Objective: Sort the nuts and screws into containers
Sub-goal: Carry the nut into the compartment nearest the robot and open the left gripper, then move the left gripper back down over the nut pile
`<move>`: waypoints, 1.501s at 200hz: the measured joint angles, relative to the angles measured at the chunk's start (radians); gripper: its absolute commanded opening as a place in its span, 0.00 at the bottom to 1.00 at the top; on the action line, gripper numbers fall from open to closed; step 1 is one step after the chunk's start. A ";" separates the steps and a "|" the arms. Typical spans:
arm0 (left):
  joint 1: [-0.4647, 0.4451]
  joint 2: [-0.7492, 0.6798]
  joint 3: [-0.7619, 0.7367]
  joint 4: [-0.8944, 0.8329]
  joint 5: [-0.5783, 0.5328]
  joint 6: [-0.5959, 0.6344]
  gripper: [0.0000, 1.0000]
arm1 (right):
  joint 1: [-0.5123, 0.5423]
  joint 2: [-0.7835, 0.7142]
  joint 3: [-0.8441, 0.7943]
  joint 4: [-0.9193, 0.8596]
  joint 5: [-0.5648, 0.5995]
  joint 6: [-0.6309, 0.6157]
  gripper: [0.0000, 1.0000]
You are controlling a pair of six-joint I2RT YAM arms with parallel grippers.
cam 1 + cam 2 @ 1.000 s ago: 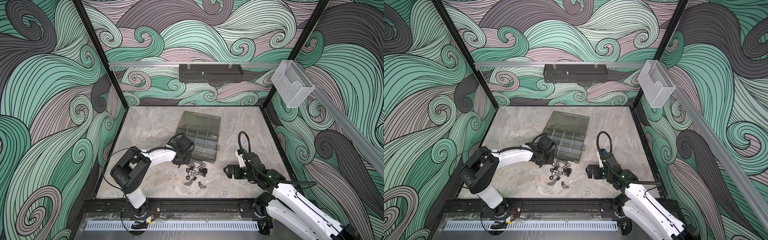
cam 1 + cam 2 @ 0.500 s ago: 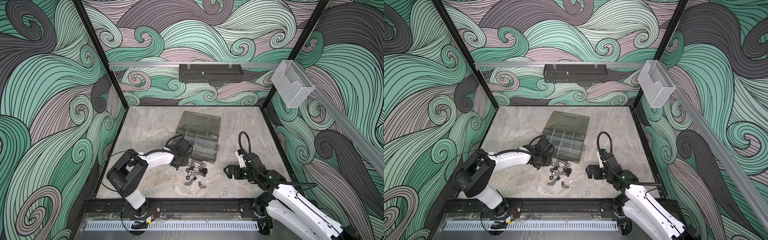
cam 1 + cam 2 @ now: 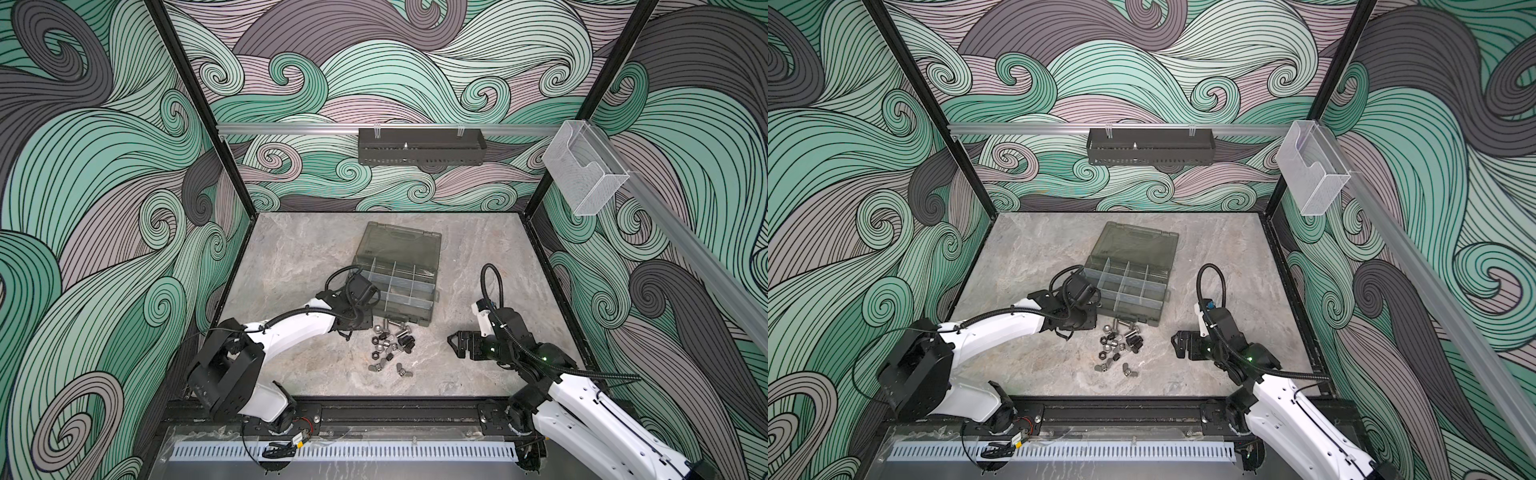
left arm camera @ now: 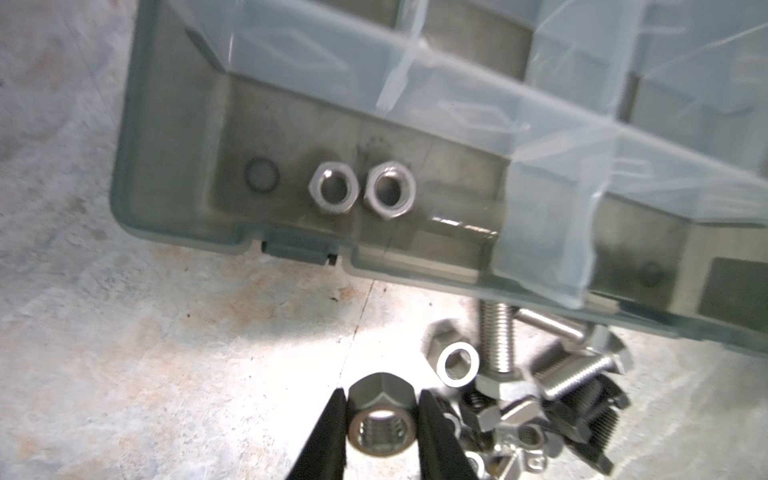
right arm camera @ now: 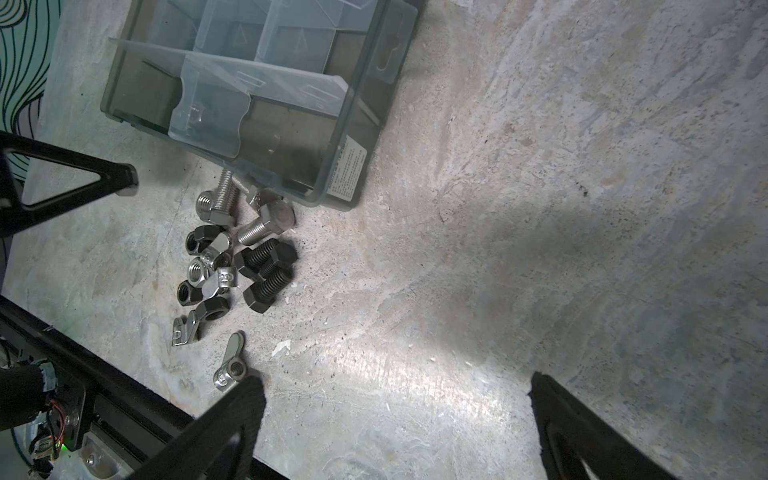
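Now, right gripper (image 5: 395, 384): jaws spread wide with nothing between them, hovering over bare table (image 5: 540, 208) to one side of the heap (best kept there, out of the other arm's path)
Stray wing nuts (image 5: 228, 370): two lie a little apart from the heap, on its near side
Heap: the screws (image 5: 266, 226), silver and black, tangled with the nuts (image 5: 197, 241) just in front of the organiser case (image 3: 409, 309)
Left gripper (image 4: 381, 395): pinching one silver hex nut (image 4: 380, 424) by its opposite sides at the heap's edge; whether it is clear of the table I cannot tell
Step in hand: probably carrying this nut to a cell. Lift straight up first so neighbours are not dragged, cross the case's near side with room to spare, and release low so it does not bounce into the next cell
Target cell (image 4: 449, 183): the front corner one, holding two silver hex nuts (image 4: 332, 193) side by side, so like goes with like
Other containers (image 3: 405, 282): nothing made out in them from above
Writing: white sticker (image 5: 347, 170) on the case's side wall, print too small to read; raised triangles on some clear dividers; no brand legible on the lid (image 3: 399, 249)
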 measured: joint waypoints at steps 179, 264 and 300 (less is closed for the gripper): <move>0.027 0.259 0.245 0.005 -0.058 0.159 0.49 | 0.000 -0.016 0.000 -0.026 0.001 0.013 0.99; 0.027 0.246 0.231 0.015 -0.026 0.129 0.50 | 0.000 -0.032 0.000 -0.035 0.001 0.027 0.99; 0.027 0.189 0.189 0.014 -0.004 0.118 0.50 | 0.000 -0.031 0.000 -0.039 0.001 0.029 0.99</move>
